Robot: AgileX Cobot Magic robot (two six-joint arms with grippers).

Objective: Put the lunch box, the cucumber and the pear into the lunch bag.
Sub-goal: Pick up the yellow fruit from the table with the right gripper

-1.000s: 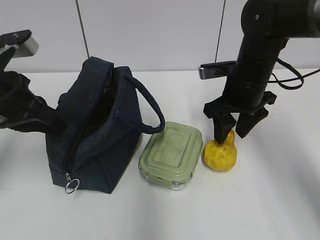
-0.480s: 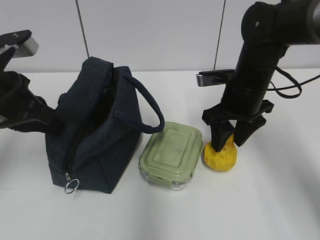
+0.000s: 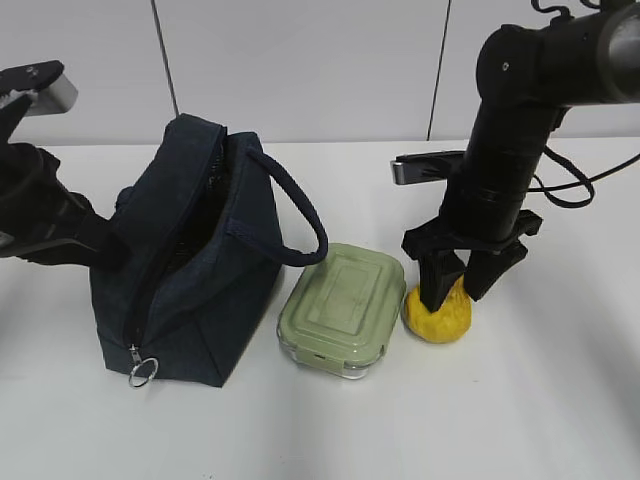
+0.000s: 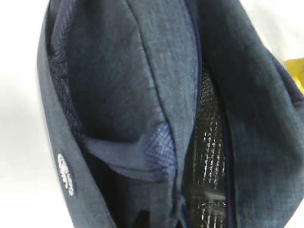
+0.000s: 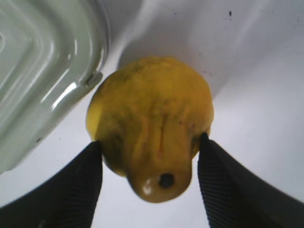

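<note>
Step in hand: grasp the bumpy yellow pear [image 3: 437,316], which sits on the white counter [image 3: 560,400] just right of the rectangular glass lunch box with sage-green lid [image 3: 343,308]. Right hand [image 5: 149,185] is spread, fingers [image 5: 76,183] straddling the pear's neck end, at or just off the skin, not clenched yet. Best to clench low on the wide body, clear of the lid edge, then lift straight. Left hand is clenched, apparently holding the dark navy fabric lunch bag [image 3: 185,270] left of the box, mouth gaping. Cucumber not visible.
</note>
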